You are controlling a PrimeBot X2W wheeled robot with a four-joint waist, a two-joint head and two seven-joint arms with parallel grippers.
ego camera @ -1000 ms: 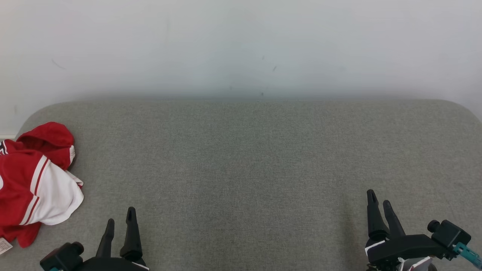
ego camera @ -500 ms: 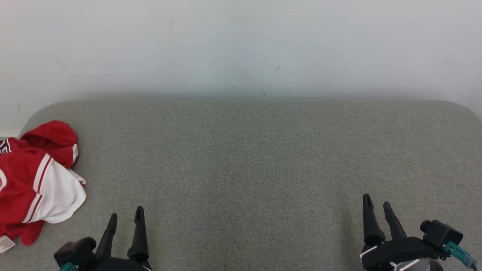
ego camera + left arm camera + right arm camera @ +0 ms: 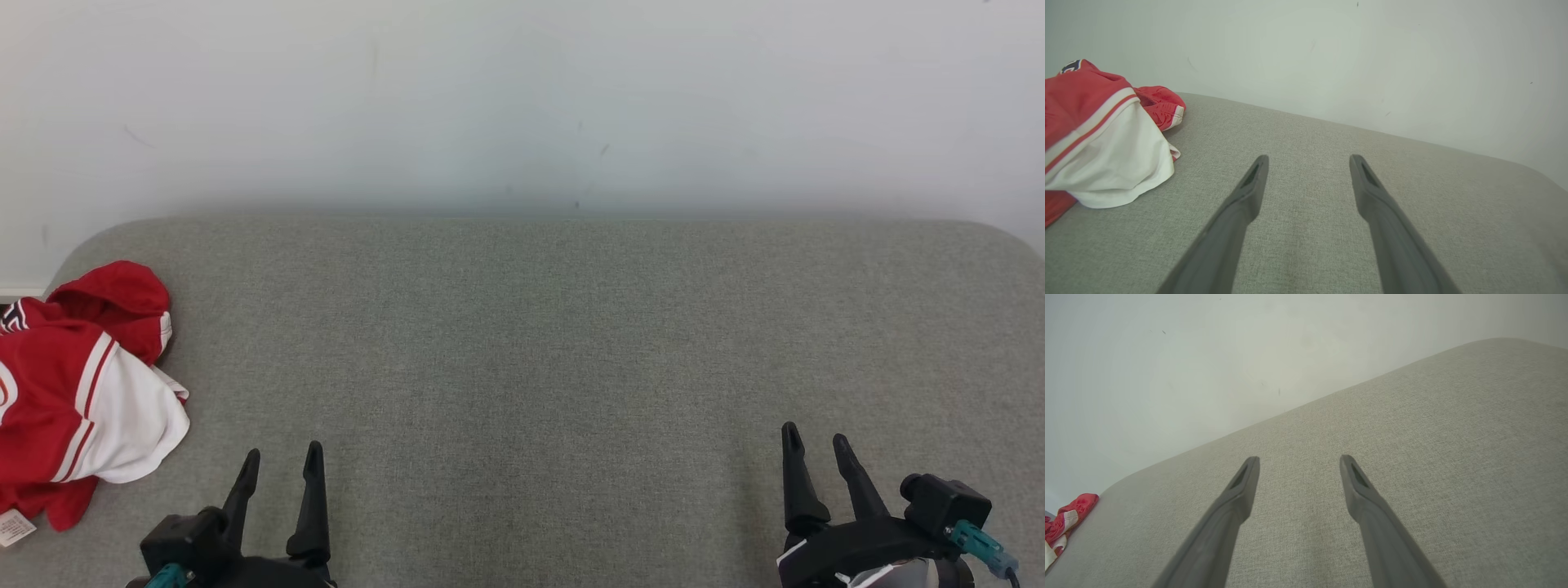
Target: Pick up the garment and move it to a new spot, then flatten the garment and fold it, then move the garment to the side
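A plain white wall (image 3: 522, 98) stands behind the work area. In front of it lies the tabletop (image 3: 531, 343), covered in grey woven fabric, with rounded far corners.

The jersey (image 3: 73, 400), red with white panels and stripes, lies crumpled in a heap at the left edge of the tabletop, between the far-left corner and the near edge. Part of it runs out of the head view on the left. The left wrist view shows the jersey (image 3: 1106, 155) left of the tool's fingers and apart from them. In the right wrist view the jersey (image 3: 1065, 522) shows at the far lower left.

The left tool (image 3: 283, 451) is at the near edge, to the right of the jersey and not touching it. Its jaws are spread with nothing between them (image 3: 1309, 157). The right tool (image 3: 815, 433) is at the near edge towards the right corner, well apart from the jersey. Its jaws are likewise spread and empty (image 3: 1300, 458).

A teal connector (image 3: 976, 545) sits on the right tool's body. A small white label (image 3: 15, 528) lies at the jersey's near end.
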